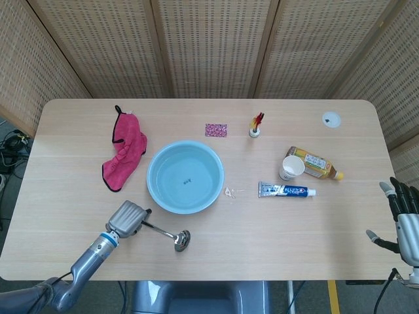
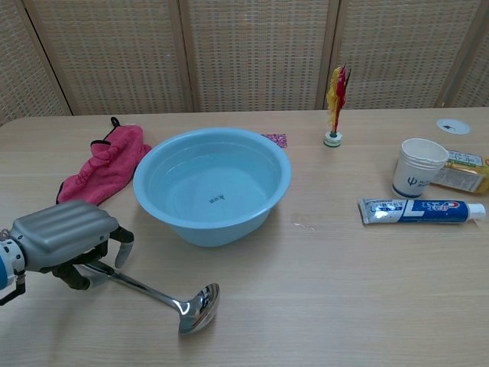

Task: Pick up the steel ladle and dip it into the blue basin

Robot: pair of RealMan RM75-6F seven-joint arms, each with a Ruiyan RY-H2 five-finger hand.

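The steel ladle (image 1: 174, 236) (image 2: 164, 297) lies flat on the table in front of the blue basin (image 1: 150, 178) (image 2: 221, 229), its bowl pointing right. The basin holds water. My left hand (image 1: 127, 219) (image 2: 67, 235) hovers over the ladle's handle end, palm down. Its fingers hang curved on either side of the handle, and I see no firm grip. The handle tip is hidden under the hand. My right hand (image 1: 402, 219) stays at the table's right edge with its fingers spread and nothing in it; only the head view shows it.
A pink cloth (image 1: 123, 152) (image 2: 103, 170) lies left of the basin. To the right are a toothpaste tube (image 1: 286, 190) (image 2: 422, 209), a paper cup (image 1: 292, 167) (image 2: 419, 167), a bottle (image 1: 315, 163) and a feather shuttlecock (image 1: 255, 124) (image 2: 335, 107).
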